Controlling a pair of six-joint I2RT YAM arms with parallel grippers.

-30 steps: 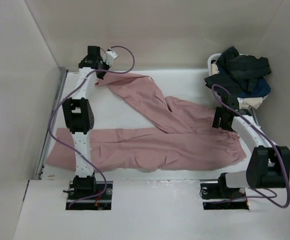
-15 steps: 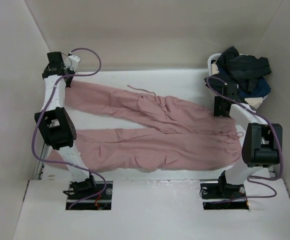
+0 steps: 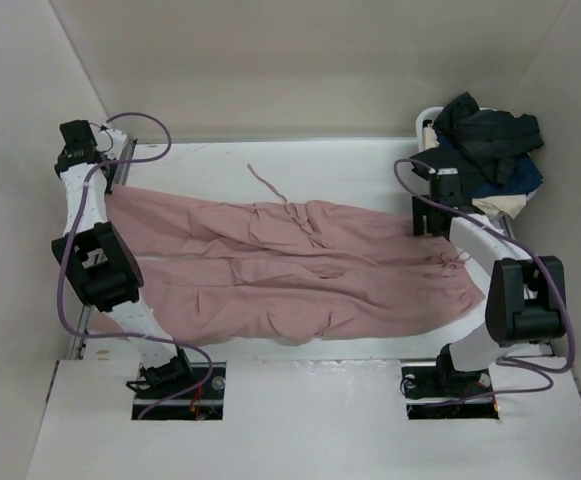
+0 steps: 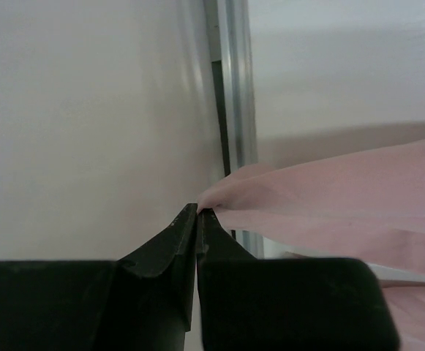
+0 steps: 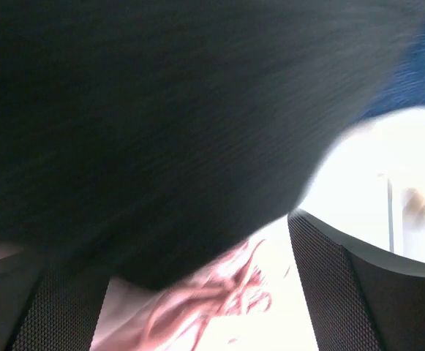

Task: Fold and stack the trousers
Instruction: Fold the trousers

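The dusty-pink trousers [image 3: 300, 265] lie spread across the table, both legs running leftwards side by side and the gathered waist at the right. My left gripper [image 3: 107, 180] is at the far left by the wall, shut on the cuff of the far leg; in the left wrist view its fingertips [image 4: 199, 212] pinch the pink fabric [image 4: 344, 197]. My right gripper [image 3: 425, 222] hovers open over the far corner of the waist. In the right wrist view the pink gathers and drawstring [image 5: 219, 292] show blurred between its spread fingers [image 5: 322, 285].
A pile of black and navy garments with a cream cloth [image 3: 485, 140] sits in a white basket at the back right, close to my right arm. A dark blurred mass [image 5: 161, 110] fills the top of the right wrist view. A metal rail [image 4: 230, 88] runs along the left wall.
My left arm has swung left with the far leg's cuff, pulling that leg straight and alongside the near one. My right gripper has moved back along the waist towards the basket.
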